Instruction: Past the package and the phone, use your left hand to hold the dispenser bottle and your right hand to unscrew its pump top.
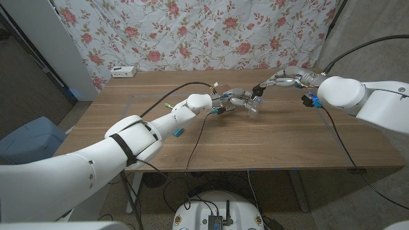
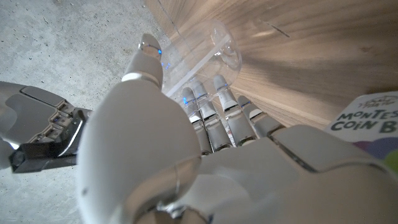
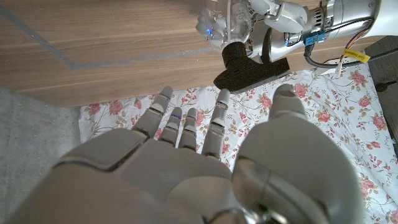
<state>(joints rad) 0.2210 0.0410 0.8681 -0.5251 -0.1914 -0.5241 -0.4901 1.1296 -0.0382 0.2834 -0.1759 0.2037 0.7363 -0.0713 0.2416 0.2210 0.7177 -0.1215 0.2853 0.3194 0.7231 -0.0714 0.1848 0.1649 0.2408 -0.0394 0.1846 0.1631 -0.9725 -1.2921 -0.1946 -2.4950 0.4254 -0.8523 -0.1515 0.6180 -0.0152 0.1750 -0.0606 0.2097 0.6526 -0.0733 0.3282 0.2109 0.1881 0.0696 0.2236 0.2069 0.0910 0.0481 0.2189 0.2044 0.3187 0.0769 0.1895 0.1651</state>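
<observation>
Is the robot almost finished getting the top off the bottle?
Not yet. The left hand already grips the clear dispenser bottle. The right hand is open, near the black pump top, which is still on. Unscrewing it is left.

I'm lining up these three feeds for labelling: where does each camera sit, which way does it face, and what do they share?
Head view: on the robot's head, looking down over both arms at the wooden table; left hand grips the clear dispenser bottle, right hand beside its top.
Left wrist view: along the left hand's back, fingers round the bottle.
Right wrist view: behind the open right hand, facing bottle and black pump top.
Shared: the bottle, in all three.
</observation>
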